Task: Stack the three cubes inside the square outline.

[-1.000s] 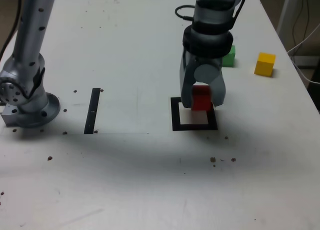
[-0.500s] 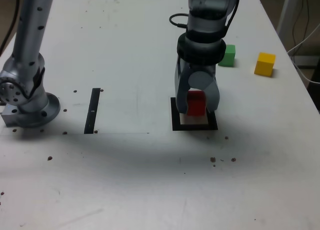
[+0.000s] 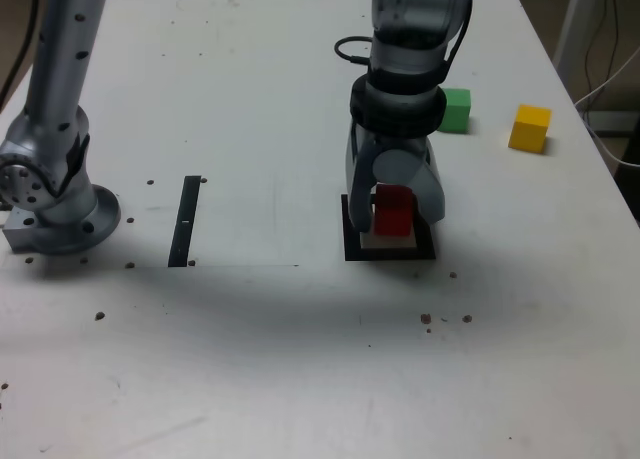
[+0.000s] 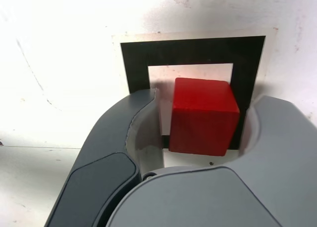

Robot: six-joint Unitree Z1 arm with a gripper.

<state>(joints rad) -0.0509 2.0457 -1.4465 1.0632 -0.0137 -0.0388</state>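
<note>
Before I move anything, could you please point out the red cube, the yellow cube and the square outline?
red cube [image 4: 204,130]: wrist view, side face
yellow cube [image 3: 530,129]: exterior view, front face
square outline [image 4: 190,52]: wrist view, black tape border

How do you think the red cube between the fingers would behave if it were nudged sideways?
The red cube looks rigid, so it would probably keep its shape. Its flat faces suggest sliding rather than rolling. Its squat, even proportions make tipping seem unlikely, provided it rests flat inside the square outline.
</note>
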